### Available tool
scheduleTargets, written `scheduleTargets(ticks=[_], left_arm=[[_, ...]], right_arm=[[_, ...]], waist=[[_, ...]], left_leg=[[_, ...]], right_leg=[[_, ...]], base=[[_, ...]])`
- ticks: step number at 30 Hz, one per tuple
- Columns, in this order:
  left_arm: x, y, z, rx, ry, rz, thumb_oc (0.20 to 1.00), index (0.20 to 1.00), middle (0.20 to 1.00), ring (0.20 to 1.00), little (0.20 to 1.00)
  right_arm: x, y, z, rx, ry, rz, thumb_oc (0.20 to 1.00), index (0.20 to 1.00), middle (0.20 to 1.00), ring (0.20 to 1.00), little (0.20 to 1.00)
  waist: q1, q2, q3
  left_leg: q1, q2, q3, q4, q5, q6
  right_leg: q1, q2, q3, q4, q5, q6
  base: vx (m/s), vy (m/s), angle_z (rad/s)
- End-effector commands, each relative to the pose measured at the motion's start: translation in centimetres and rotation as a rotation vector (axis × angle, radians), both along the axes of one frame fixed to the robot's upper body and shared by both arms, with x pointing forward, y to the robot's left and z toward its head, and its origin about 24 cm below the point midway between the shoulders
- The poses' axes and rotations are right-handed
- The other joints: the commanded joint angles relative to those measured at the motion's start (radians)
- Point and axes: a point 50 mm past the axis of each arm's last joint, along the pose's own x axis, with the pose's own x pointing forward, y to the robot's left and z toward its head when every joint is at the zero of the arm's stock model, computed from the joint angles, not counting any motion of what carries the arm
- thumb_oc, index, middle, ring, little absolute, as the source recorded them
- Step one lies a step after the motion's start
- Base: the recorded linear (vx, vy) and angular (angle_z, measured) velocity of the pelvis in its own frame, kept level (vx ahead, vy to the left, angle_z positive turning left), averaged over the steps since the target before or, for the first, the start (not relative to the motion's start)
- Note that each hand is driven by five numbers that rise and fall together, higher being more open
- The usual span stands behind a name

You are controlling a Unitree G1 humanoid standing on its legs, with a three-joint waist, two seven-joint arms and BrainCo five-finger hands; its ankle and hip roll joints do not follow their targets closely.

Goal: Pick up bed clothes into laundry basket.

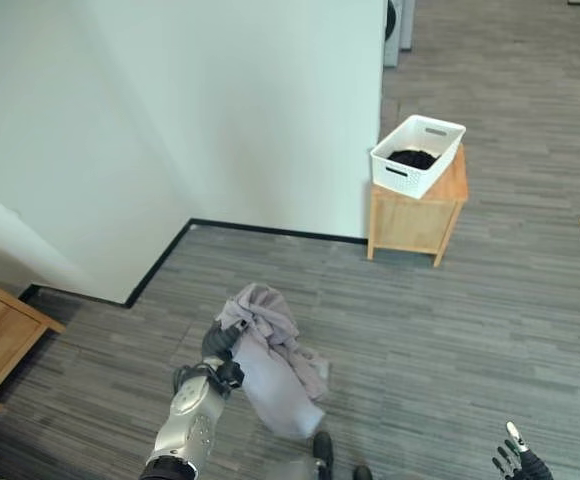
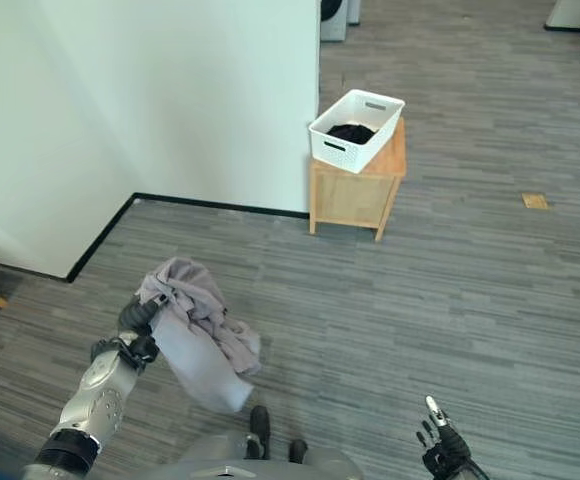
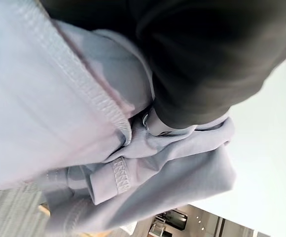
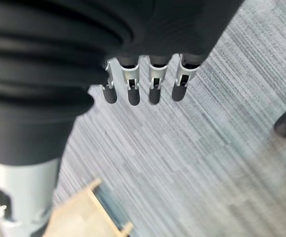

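Left hand (image 1: pixel 222 345) grips our lilac garment (image 1: pixel 270 355), lifted off the floor (image 1: pixel 490 300) | right hand (image 2: pixel 440 445) relaxed, empty | laundry basket (image 1: pixel 417 155) on wooden stand (image 1: pixel 415 220) well apart, dark clothes inside | carry and drop remain

White basket (image 1: pixel 417 155) atop wooden stand (image 1: pixel 417 216)
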Motion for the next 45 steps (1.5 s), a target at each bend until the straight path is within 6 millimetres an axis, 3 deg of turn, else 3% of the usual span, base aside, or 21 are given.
scheduleTargets(ticks=[1, 4, 6, 7, 9, 11, 12, 13, 14, 17, 21, 22, 23, 24, 25, 27, 30, 34, 36, 41, 45], left_arm=[[2.1, 0.9, 3.9, 0.059, -0.188, 0.016, 0.200, 0.200, 0.200, 0.200, 0.200], [2.6, 0.1, 4.3, 0.061, -0.210, -0.037, 0.200, 0.200, 0.200, 0.200, 0.200], [3.6, -0.8, 5.2, 0.057, -0.247, -0.083, 0.200, 0.200, 0.200, 0.200, 0.200], [4.2, -1.4, 5.3, 0.053, -0.254, -0.108, 0.200, 0.200, 0.200, 0.200, 0.200], [4.4, -1.7, 5.3, 0.060, -0.257, -0.121, 0.200, 0.200, 0.200, 0.200, 0.200], [4.8, -2.8, 5.5, 0.064, -0.266, -0.173, 0.200, 0.200, 0.200, 0.200, 0.200], [5.1, -3.8, 5.6, 0.055, -0.267, -0.208, 0.200, 0.200, 0.200, 0.200, 0.200], [5.8, -4.7, 6.4, 0.037, -0.295, -0.232, 0.200, 0.200, 0.200, 0.200, 0.200], [6.3, -5.7, 6.8, 0.025, -0.306, -0.268, 0.200, 0.200, 0.200, 0.200, 0.200], [6.6, -6.6, 7.0, 0.027, -0.306, -0.307, 0.200, 0.200, 0.200, 0.200, 0.200], [7.0, -6.6, 7.5, 0.064, -0.320, -0.327, 0.200, 0.200, 0.200, 0.200, 0.200], [7.2, -6.2, 7.8, 0.093, -0.332, -0.315, 0.200, 0.200, 0.200, 0.200, 0.200], [7.0, -6.3, 7.9, 0.070, -0.336, -0.336, 0.200, 0.200, 0.200, 0.200, 0.200], [7.1, -6.0, 8.3, 0.041, -0.352, -0.298, 0.200, 0.200, 0.200, 0.200, 0.200], [7.1, -6.0, 8.3, 0.041, -0.352, -0.298, 0.200, 0.200, 0.200, 0.200, 0.200], [7.1, -5.7, 8.7, 0.035, -0.370, -0.277, 0.200, 0.200, 0.200, 0.200, 0.200], [7.5, -5.7, 9.4, 0.063, -0.389, -0.301, 0.200, 0.200, 0.200, 0.200, 0.200], [7.7, -5.6, 9.5, 0.080, -0.388, -0.312, 0.200, 0.200, 0.200, 0.200, 0.200], [8.0, -6.7, 9.2, 0.089, -0.370, -0.357, 0.200, 0.200, 0.200, 0.200, 0.200], [7.5, -6.2, 9.0, 0.065, -0.369, -0.356, 0.200, 0.200, 0.200, 0.200, 0.200], [7.7, -4.4, 14.0, 0.128, -0.548, -0.389, 0.200, 0.200, 0.200, 0.200, 0.200]], right_arm=[[-0.8, -0.9, 0.7, -0.046, -0.013, 0.067, 1.000, 1.000, 1.000, 1.000, 1.000], [-1.9, -1.2, 0.5, -0.044, 0.002, 0.026, 1.000, 1.000, 1.000, 1.000, 1.000], [-2.0, -1.8, 0.6, -0.054, 0.019, 0.013, 1.000, 1.000, 1.000, 1.000, 1.000], [-2.6, -2.0, 0.4, -0.051, 0.039, -0.009, 1.000, 1.000, 1.000, 1.000, 1.000], [-3.7, -2.1, 0.2, -0.042, 0.066, -0.045, 1.000, 1.000, 1.000, 1.000, 1.000], [-4.3, -2.0, 0.0, -0.032, 0.099, -0.033, 1.000, 1.000, 1.000, 1.000, 1.000], [-4.6, -2.6, 0.1, -0.047, 0.142, -0.006, 1.000, 1.000, 1.000, 1.000, 1.000], [-3.4, -3.2, 0.6, -0.062, 0.093, -0.040, 1.000, 1.000, 1.000, 1.000, 1.000], [-1.9, -4.3, 1.3, -0.108, 0.073, -0.018, 1.000, 1.000, 1.000, 1.000, 1.000], [-1.0, -5.3, 2.1, -0.146, 0.039, -0.029, 1.000, 1.000, 1.000, 1.000, 1.000], [0.2, -6.1, 3.1, -0.200, 0.000, 0.023, 1.000, 1.000, 1.000, 1.000, 1.000], [0.5, -6.2, 3.3, -0.206, -0.001, 0.047, 1.000, 1.000, 1.000, 1.000, 1.000], [1.5, -6.2, 3.5, -0.220, -0.007, 0.074, 1.000, 1.000, 1.000, 1.000, 1.000], [1.0, -5.1, 2.9, -0.186, -0.012, 0.079, 1.000, 1.000, 1.000, 1.000, 1.000], [1.0, -5.1, 2.9, -0.186, -0.012, 0.079, 1.000, 1.000, 1.000, 1.000, 1.000], [0.9, -4.5, 2.6, -0.165, -0.020, 0.078, 1.000, 1.000, 1.000, 1.000, 1.000], [-0.7, -3.2, 1.5, -0.106, 0.017, 0.080, 1.000, 1.000, 1.000, 1.000, 1.000], [-3.1, -2.4, 0.4, -0.055, 0.082, 0.035, 1.000, 1.000, 1.000, 1.000, 1.000], [-6.4, -2.1, -0.3, -0.007, 0.170, -0.052, 1.000, 1.000, 1.000, 1.000, 1.000], [-6.7, -3.1, -0.1, -0.034, 0.221, -0.038, 1.000, 1.000, 1.000, 1.000, 1.000], [-7.6, -3.9, 0.2, -0.041, 0.243, -0.056, 1.000, 1.000, 1.000, 1.000, 1.000]], waist=[[-0.038, 0.027, -0.010], [-0.079, 0.049, 0.008], [-0.106, 0.056, 0.010], [-0.141, 0.046, -0.005], [-0.166, 0.040, -0.018], [-0.183, 0.028, -0.034], [-0.188, 0.017, -0.041], [-0.166, -0.015, -0.013], [-0.127, -0.027, 0.007], [-0.092, -0.038, 0.007], [-0.052, 0.030, -0.011], [-0.045, 0.035, -0.016], [-0.056, 0.047, -0.026], [-0.062, 0.058, -0.037], [-0.058, 0.059, -0.039], [-0.076, 0.060, -0.023], [-0.116, 0.061, -0.002], [-0.124, 0.060, -0.017], [-0.148, 0.040, -0.028], [-0.116, 0.037, -0.068], [-0.103, 0.045, -0.085]], left_leg=[[-0.055, 0.048, -0.001, 0.068, -0.056, -0.048], [0.005, 0.063, -0.028, 0.041, -0.079, -0.057], [0.051, 0.066, -0.037, 0.025, -0.114, -0.082], [0.115, 0.059, -0.049, 0.009, -0.155, -0.105], [0.166, 0.077, -0.057, 0.017, -0.196, -0.122], [0.169, 0.123, -0.073, 0.183, -0.207, -0.155], [0.034, 0.169, -0.067, 0.535, -0.034, -0.183], [-0.128, 0.181, -0.076, 0.790, 0.050, -0.177], [-0.217, 0.170, -0.064, 0.854, 0.033, -0.170], [-0.327, 0.153, -0.046, 0.700, 0.004, -0.162], [-0.269, 0.144, -0.063, 0.128, 0.078, -0.167], [-0.247, 0.142, -0.056, 0.107, 0.093, -0.168], [-0.208, 0.138, -0.030, 0.142, 0.052, -0.160], [-0.107, 0.117, 0.001, 0.065, 0.016, -0.123], [-0.110, 0.120, 0.004, 0.064, 0.018, -0.123], [-0.050, 0.099, 0.016, 0.022, 0.016, -0.103], [-0.020, 0.101, -0.033, 0.003, 0.013, -0.100], [-0.011, 0.098, -0.068, -0.004, -0.016, -0.116], [-0.003, 0.073, -0.118, 0.013, -0.044, -0.115], [-0.002, 0.074, -0.104, 0.009, -0.053, -0.115], [-0.004, 0.085, -0.120, 0.002, -0.052, -0.120]], right_leg=[[-0.156, -0.164, 0.046, 0.322, 0.170, 0.058], [-0.294, -0.151, 0.068, 0.414, 0.150, 0.044], [-0.323, -0.149, 0.065, 0.221, 0.124, 0.055], [-0.321, -0.136, 0.061, -0.049, 0.149, 0.085], [-0.300, -0.121, 0.030, -0.229, 0.204, 0.100], [-0.266, -0.118, 0.010, -0.180, 0.208, 0.087], [-0.199, -0.099, 0.040, -0.155, 0.174, 0.036], [-0.159, -0.106, 0.052, -0.147, 0.148, -0.019], [-0.100, -0.096, 0.073, -0.159, 0.120, -0.040], [-0.028, -0.113, 0.087, -0.187, 0.102, -0.033], [0.027, -0.053, 0.092, -0.182, 0.036, -0.017], [0.051, -0.058, 0.076, -0.167, 0.021, -0.015], [0.066, -0.078, 0.073, -0.134, -0.012, 0.005], [0.005, -0.110, 0.075, 0.067, 0.007, 0.044], [0.000, -0.107, 0.077, 0.067, 0.010, 0.043], [-0.112, -0.125, 0.093, 0.267, 0.164, 0.090], [-0.203, -0.080, 0.156, 0.360, 0.135, 0.058], [-0.214, -0.134, 0.200, 0.096, 0.102, 0.058], [-0.121, -0.107, 0.304, -0.102, 0.094, 0.084], [-0.070, -0.142, 0.260, -0.202, 0.130, 0.095], [-0.040, -0.153, 0.225, -0.228, 0.122, 0.088]], base=[[0.17, 0.048, -0.04], [0.37, -0.058, 0.12], [0.58, -0.226, -0.02], [0.65, -0.289, -0.08], [0.69, -0.386, 0.24], [0.67, -0.555, 0.66], [0.55, -0.653, 0.80], [0.58, -0.702, 0.85], [0.41, -0.486, 0.24], [0.40, -0.145, -0.55], [0.47, 0.055, -0.54], [0.50, 0.062, -0.51], [0.62, 0.175, -0.11], [0.48, 0.184, -0.17], [0.33, 0.171, -0.41], [0.11, 0.091, -0.38], [0.17, -0.028, 0.30], [0.17, -0.101, 0.65], [0.18, -0.103, 0.35], [0.12, -0.103, 0.86], [0.07, -0.069, 0.25]])
